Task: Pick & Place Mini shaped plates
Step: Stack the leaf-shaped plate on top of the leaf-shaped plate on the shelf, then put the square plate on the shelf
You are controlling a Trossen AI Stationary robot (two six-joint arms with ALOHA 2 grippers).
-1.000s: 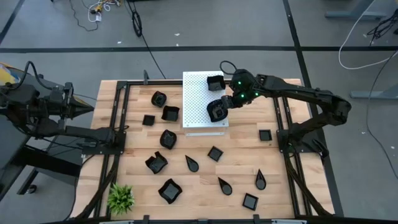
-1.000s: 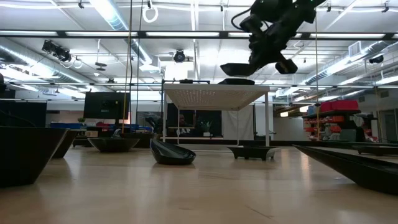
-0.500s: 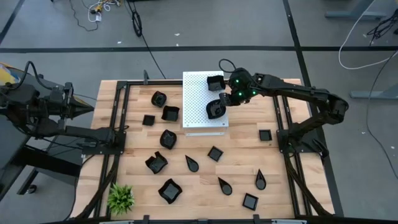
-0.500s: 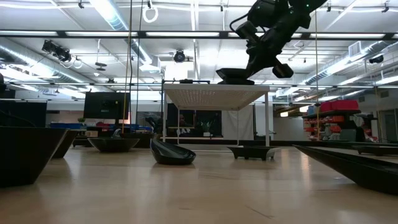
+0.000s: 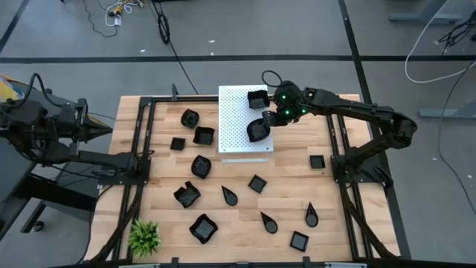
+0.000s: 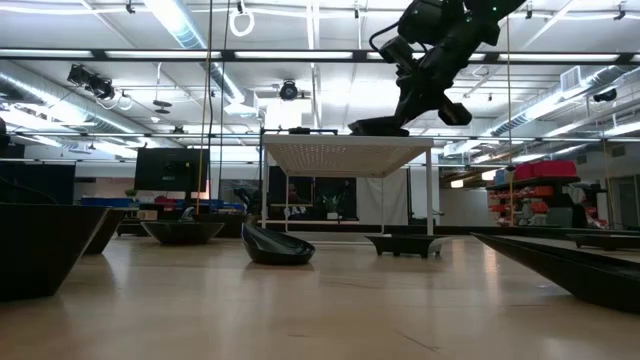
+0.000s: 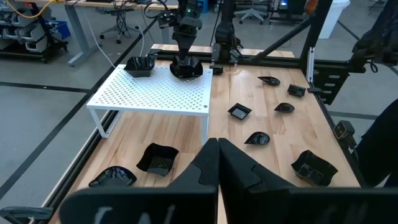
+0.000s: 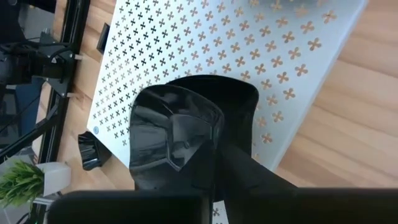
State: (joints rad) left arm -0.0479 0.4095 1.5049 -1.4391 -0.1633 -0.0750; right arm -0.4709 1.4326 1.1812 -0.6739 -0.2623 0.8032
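Glossy black polygonal mini plate (image 5: pixel 256 130) clamped in right gripper (image 5: pixel 262 128), frame centre, at white perforated board (image 5: pixel 234 119), directly beneath fingers. Release probably next. Left gripper (image 7: pixel 217 163) shut, parked far left.

A white perforated board (image 5: pixel 238 119) and a small green plant (image 5: pixel 144 237) share the wooden table (image 5: pixel 245 216).

A robotics lab or workshop, by the look of it. The wooden counter (image 5: pixel 238 212) sits in a black metal frame on a grey floor with loose cables (image 5: pixel 119 10). Across the room run exposed ceiling ducts and strip lights (image 6: pixel 185 25), with what seem to be storage shelves (image 6: pixel 545 185) far right.
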